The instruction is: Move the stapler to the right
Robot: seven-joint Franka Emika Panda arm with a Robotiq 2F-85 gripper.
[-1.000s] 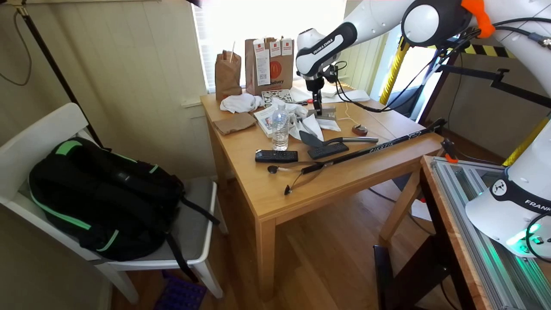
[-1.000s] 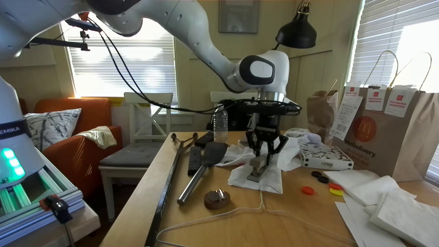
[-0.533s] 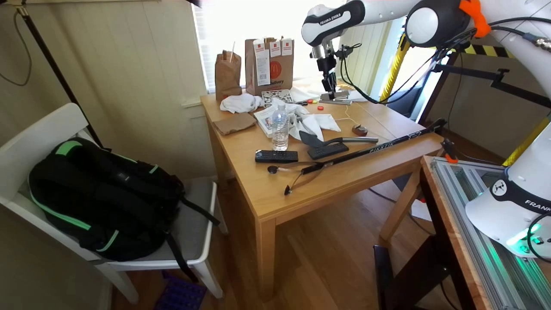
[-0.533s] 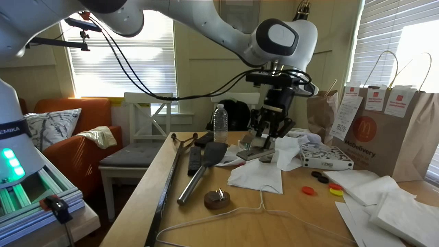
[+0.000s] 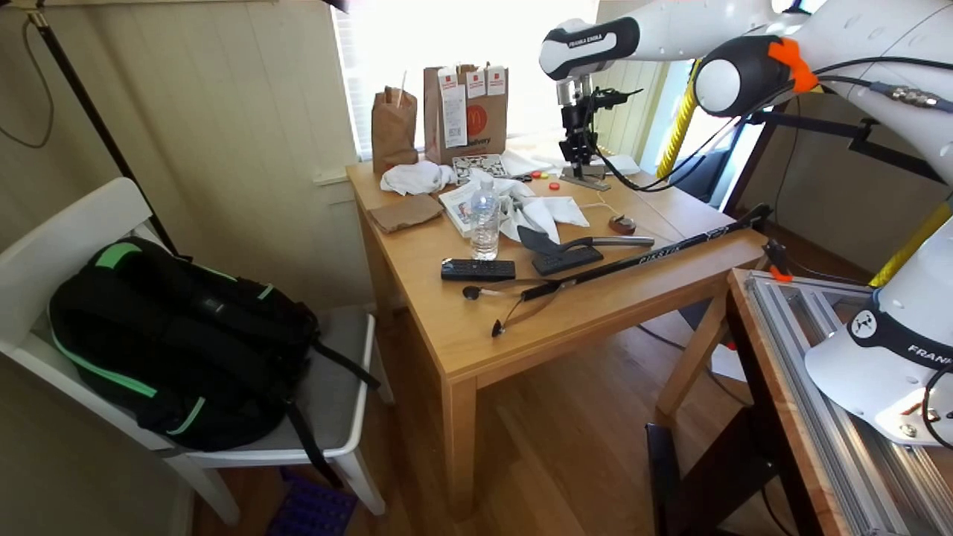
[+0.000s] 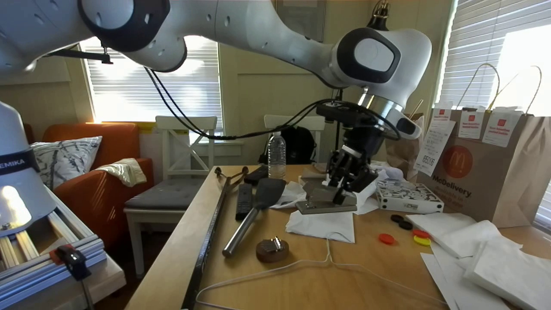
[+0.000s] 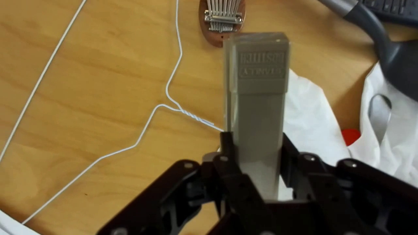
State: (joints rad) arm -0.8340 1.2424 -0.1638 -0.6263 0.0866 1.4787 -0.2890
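Two fingers (image 7: 227, 146) of the gripper (image 7: 256, 141) bear on opposite sides of the stapler (image 7: 260, 114); we read the gripper as grasping it. In both exterior views, we locate the stapler at the fingertips, raised above the table (image 5: 465, 335). Its lettered end extends past the fingers toward the top of the wrist view. Under the stapler in that view, we find a white napkin (image 7: 307, 124), partly hidden, at its right side and a twisted white wire (image 7: 189, 113) at its left. A thumb piano (image 7: 222, 19) appears just past the lettered end. Farther out, in an exterior view, we note a spatula (image 6: 270, 193) just beside a remote (image 6: 244, 202), then a clear bottle (image 6: 277, 157) standing upright near a second remote (image 6: 257, 173). Near the window (image 5: 461, 37), a brown paper bag (image 5: 476, 112) stands on the table. Farthest off, we see a black backpack (image 5: 186, 342) resting on a white chair (image 5: 341, 406).
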